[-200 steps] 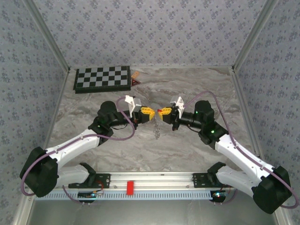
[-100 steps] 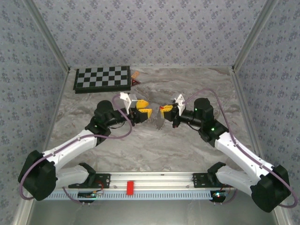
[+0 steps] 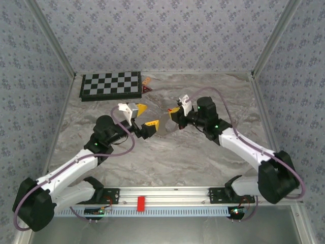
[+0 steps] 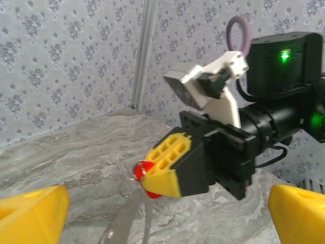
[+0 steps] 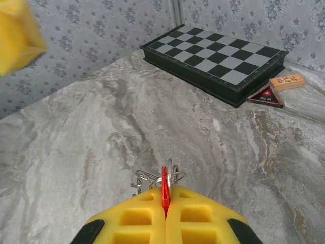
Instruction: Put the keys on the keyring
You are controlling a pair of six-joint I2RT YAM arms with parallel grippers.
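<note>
Right gripper (image 5: 165,202) was clamped shut on the key (image 5: 164,189), held above the table (image 5: 76,127) — keyring (image 5: 169,171) hung at the key's head, apparently threaded. Left gripper (image 3: 145,116) gaped wide, empty, near. Judged nearly done — only checking and setting down left.

Left arm (image 3: 76,165) comes in from lower left, elbow bent, forearm angled up toward centre. Left claw (image 3: 145,117) wide open, yellow fingers (image 4: 31,213) spread out to both bottom corners of its own wrist view. Right arm (image 3: 244,147) reaches from lower right toward centre, long and low, wrist pointing left. Right claw (image 3: 174,110) closed tight, yellow tips pressed flat together, red key (image 5: 164,190) pinched in the seam between them. Claws face each other tip to tip, near but apart. Green light (image 4: 284,55) lit on the right wrist housing.
</note>
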